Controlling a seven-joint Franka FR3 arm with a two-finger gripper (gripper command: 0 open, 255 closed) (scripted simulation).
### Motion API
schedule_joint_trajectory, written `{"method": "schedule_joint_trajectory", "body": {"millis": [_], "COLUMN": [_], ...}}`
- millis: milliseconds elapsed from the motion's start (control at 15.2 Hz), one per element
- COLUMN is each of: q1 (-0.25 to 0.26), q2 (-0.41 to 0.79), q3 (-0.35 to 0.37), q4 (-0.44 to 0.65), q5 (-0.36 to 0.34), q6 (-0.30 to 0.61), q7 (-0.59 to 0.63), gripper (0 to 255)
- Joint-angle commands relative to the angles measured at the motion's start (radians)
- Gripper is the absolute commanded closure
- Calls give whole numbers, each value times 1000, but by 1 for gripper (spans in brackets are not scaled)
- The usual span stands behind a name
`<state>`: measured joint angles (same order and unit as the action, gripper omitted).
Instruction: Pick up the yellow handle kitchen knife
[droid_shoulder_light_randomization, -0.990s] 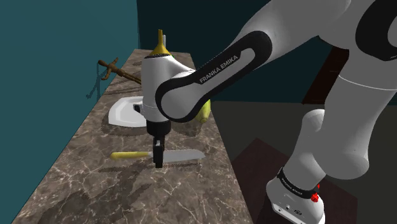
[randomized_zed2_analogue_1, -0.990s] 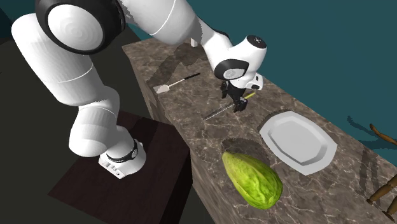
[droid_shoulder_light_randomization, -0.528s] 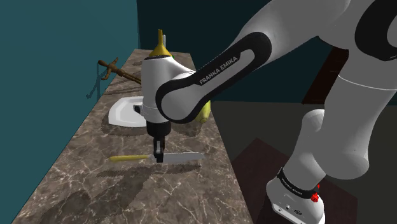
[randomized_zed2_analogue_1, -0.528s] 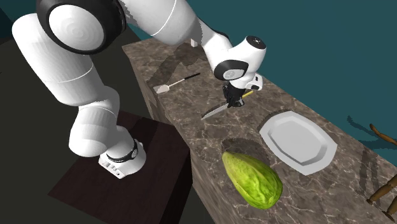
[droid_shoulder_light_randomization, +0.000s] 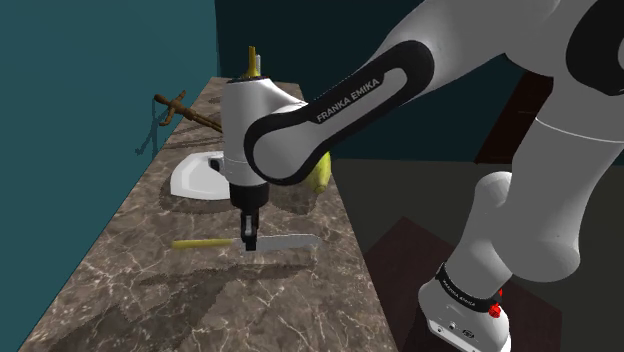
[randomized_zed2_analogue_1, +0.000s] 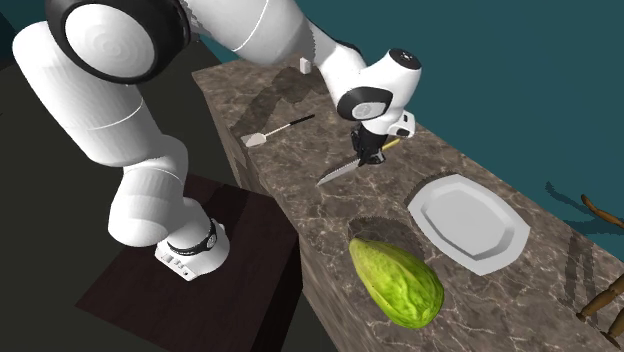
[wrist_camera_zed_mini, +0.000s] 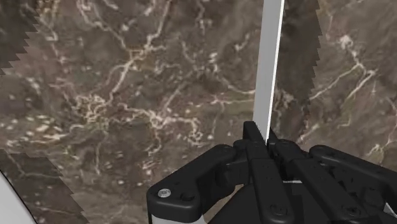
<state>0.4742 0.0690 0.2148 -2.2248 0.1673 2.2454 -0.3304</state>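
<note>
The black gripper (droid_shoulder_light_randomization: 249, 241) has its 2 fingers pinched shut on the yellow-handled kitchen knife (droid_shoulder_light_randomization: 205, 243) where handle meets blade, just above the marble counter (droid_shoulder_light_randomization: 150, 290); it looks light, stiff and slick, so that near-middle hold seems balanced.

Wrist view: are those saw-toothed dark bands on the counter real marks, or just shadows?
Wrist view: most likely shadows on the counter, their edges stair-stepped by the render; one runs beside the knife clasped in the gripper. Shoulder view: the counter carries pale veining and dim patches, no toothed marks. Neither view shows glare or blur.
</note>
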Motion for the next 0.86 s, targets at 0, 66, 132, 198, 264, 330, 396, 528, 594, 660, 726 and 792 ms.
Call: {"method": "schedule_joint_trajectory", "body": {"millis": [0,66,132,198,264,330,396,528,594,660,726,792], "q1": [-1,-1,-1,-2,-2,-3,-3,-4,-4,-4,-4,-4], "q2": [-15,-23,-31,-38,-45,-52,-59,-72,-78,-84,-85,-85], "q3": [0,0,-1,-1,-1,-1,-2,-2,-3,-3,-3,-3], "q4": [9,15,20,26,32,39,45,59,66,73,74,74], "q5": [1,1,2,2,2,3,3,3,3,3,3,3], "q6": [-25,-38,-51,-64,-77,-90,-103,-130,-143,-156,-158,-158], "q7": [2,3,4,5,6,7,8,10,11,12,12,12], "gripper": [255,255,255,255,255,255,255,255,255,255,255,255]}}
